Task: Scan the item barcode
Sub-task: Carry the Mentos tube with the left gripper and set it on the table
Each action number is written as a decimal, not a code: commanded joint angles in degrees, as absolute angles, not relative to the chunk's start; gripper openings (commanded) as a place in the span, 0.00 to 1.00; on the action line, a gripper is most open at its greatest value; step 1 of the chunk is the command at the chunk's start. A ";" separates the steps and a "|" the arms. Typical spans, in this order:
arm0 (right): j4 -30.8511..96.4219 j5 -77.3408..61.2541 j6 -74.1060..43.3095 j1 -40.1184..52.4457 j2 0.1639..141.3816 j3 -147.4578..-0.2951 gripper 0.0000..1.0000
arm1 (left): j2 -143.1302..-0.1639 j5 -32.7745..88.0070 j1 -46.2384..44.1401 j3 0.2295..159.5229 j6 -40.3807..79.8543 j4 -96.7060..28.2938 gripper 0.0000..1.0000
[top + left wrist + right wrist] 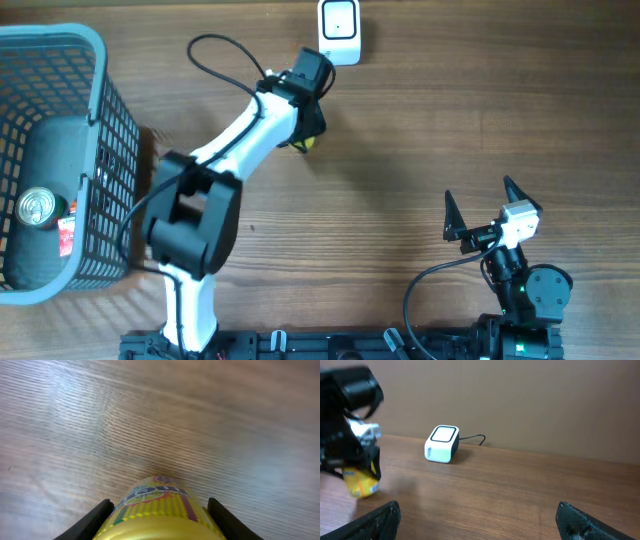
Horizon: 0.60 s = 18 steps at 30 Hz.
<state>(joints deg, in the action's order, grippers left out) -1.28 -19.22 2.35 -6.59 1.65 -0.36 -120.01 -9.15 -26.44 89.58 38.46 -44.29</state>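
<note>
My left gripper (159,512) is shut on a yellow can (157,510), one black finger on each side of it. The overhead view shows that gripper (308,125) raised over the table's back middle, with only a sliver of the yellow can (304,143) showing under it. The white barcode scanner (340,30) stands just behind it at the back edge. From the right wrist view the can (361,482) hangs at the left and the scanner (441,443) sits beyond it. My right gripper (492,208) rests open at the front right, holding nothing.
A grey mesh basket (100,140) stands at the left edge with a silver-topped can (38,207) and a red packet (66,235) inside. The scanner's black cable (472,437) trails off to its right along the back.
</note>
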 commanded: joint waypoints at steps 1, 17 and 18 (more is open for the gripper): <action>-1.56 -18.90 1.45 -6.83 1.39 -0.30 1.00 | -121.99 -10.81 -26.63 89.95 23.14 -44.36 0.49; -1.56 -18.90 1.43 -6.83 1.39 -0.30 1.00 | -119.50 -15.33 -26.37 89.97 -5.39 -42.92 1.00; -1.56 -18.90 1.45 -6.83 1.39 -0.30 1.00 | -117.54 -15.25 -26.41 89.97 -3.57 -43.51 1.00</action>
<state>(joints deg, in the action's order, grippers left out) -1.28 -19.20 2.33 -6.59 1.65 -0.36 -121.40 -13.87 -26.52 89.62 -8.32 -43.05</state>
